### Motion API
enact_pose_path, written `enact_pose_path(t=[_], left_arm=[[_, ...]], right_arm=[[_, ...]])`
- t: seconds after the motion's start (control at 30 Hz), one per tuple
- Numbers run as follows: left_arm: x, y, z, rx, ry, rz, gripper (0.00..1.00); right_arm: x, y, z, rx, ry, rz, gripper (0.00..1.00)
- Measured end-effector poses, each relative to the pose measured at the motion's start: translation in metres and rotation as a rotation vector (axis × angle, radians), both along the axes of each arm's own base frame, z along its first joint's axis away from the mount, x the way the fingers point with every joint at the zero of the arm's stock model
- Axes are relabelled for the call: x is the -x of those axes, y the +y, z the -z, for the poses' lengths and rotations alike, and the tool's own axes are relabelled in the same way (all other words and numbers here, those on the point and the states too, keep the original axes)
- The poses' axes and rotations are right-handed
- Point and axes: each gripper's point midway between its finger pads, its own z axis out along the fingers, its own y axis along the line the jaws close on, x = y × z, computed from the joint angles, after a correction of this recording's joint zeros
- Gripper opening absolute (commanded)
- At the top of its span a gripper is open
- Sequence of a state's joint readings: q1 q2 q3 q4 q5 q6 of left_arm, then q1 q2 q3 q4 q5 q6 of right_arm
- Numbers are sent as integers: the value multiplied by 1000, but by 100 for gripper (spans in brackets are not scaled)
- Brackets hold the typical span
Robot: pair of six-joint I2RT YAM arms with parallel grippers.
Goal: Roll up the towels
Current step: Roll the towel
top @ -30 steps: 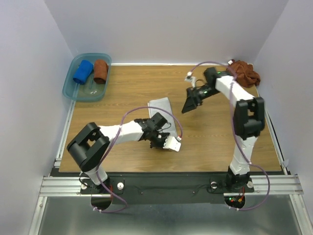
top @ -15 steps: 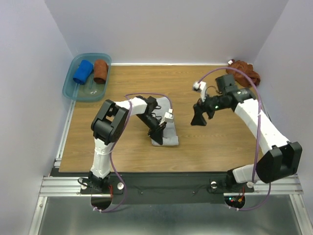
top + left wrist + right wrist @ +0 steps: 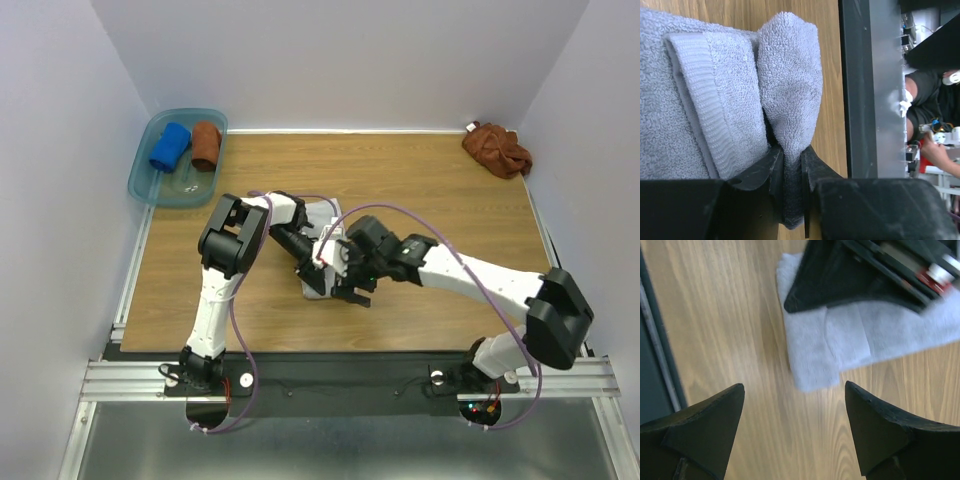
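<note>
The left end effector [image 3: 791, 167] is clenched on a pinched-up fold of the light grey towel [image 3: 322, 222], which lies partly folded on the table [image 3: 450, 210] just in front of the two arms. The right end effector [image 3: 792, 427] hangs released just beside the towel's near corner, jaws spread wide over bare wood, gripping nothing.

To do this step well, the left arm would likely need to hold the fold low and taut while the right one takes the free corner next to it, so both ends of the edge turn over together; a one-sided pull would probably skew the roll into a cone. The terry cloth looks soft and thick, so a shallow bite may slip.

The rust-brown towel [image 3: 497, 148] sits crumpled in the far right corner, well apart and not yet rolled. A translucent blue tub [image 3: 148, 168] at the far left holds a blue roll [image 3: 170, 146] and a brown roll [image 3: 206, 145]. The wood-grain top is smooth, and pale walls close in on three sides
</note>
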State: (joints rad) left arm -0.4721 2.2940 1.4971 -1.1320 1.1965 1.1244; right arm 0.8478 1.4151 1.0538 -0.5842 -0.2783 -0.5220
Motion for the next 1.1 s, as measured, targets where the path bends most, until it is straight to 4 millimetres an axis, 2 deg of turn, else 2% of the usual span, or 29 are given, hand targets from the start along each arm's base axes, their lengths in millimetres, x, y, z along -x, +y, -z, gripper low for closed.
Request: enact_pose_path(t=[0.07, 0.17, 0.27, 0.33, 0.4, 0.5, 0.53, 0.57, 0.6, 0.8, 0.93, 0.97, 1.1], left_arm=[[-1, 2, 0, -8, 15, -7, 18], [0, 4, 1, -17, 38, -13, 19], [-1, 5, 1, -23, 57, -21, 19], [-1, 7, 0, -27, 66, -25, 19], [-1, 8, 0, -30, 73, -28, 20], [-1, 9, 1, -35, 78, -31, 23], [-1, 10, 1, -38, 78, -30, 26], [-2, 11, 1, -43, 76, -28, 29], [-2, 11, 1, -47, 73, -26, 33], [-9, 15, -5, -76, 53, -16, 54], [-22, 24, -13, -92, -42, -4, 66], [-31, 30, -14, -93, -102, -6, 74], [-73, 59, -24, -83, -292, -75, 77]], right_arm=[[4, 16, 18, 30, -37, -51, 84], [6, 29, 42, 71, -73, -98, 83], [5, 36, 63, 102, -103, -132, 79], [4, 36, 74, 119, -118, -144, 73], [1, 35, 85, 137, -138, -154, 72], [-5, 37, 89, 134, -178, -167, 42], [-8, 38, 89, 132, -192, -162, 21], [-10, 40, 89, 130, -207, -167, 8], [-12, 39, 90, 130, -216, -160, 1], [-10, 43, 90, 100, -189, -147, 1], [-4, 46, 88, 66, -62, -112, 1], [-3, 46, 87, 57, -28, -99, 1], [11, 38, 84, 22, 186, -50, 0]])
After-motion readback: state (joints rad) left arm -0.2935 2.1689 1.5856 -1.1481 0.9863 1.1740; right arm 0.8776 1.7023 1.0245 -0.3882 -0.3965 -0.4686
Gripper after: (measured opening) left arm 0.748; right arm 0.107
